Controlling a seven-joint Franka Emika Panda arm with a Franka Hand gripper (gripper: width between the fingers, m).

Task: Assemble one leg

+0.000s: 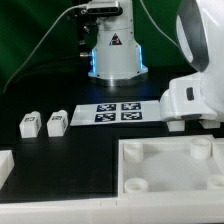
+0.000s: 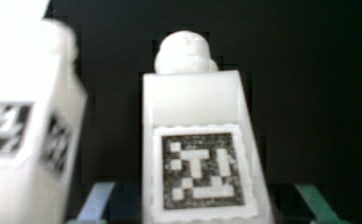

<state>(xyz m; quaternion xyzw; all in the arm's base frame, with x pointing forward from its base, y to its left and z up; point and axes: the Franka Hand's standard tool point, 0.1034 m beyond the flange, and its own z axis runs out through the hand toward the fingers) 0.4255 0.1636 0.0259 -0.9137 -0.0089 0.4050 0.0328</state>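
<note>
The small white plastic leg (image 2: 204, 130), bearing a black-and-white square tag and a rounded tip, sits on the black table (image 1: 50, 100) between the blue-grey and green fingers (image 2: 103, 200). The fingers are closed on the leg, so it is pinched. Centring the leg between them favours an even grasp. A second white block (image 2: 27, 110) stands just beside it and may be brushed as the leg is moved away. The large white square panel (image 1: 170, 165) with round sockets lies near.
</note>
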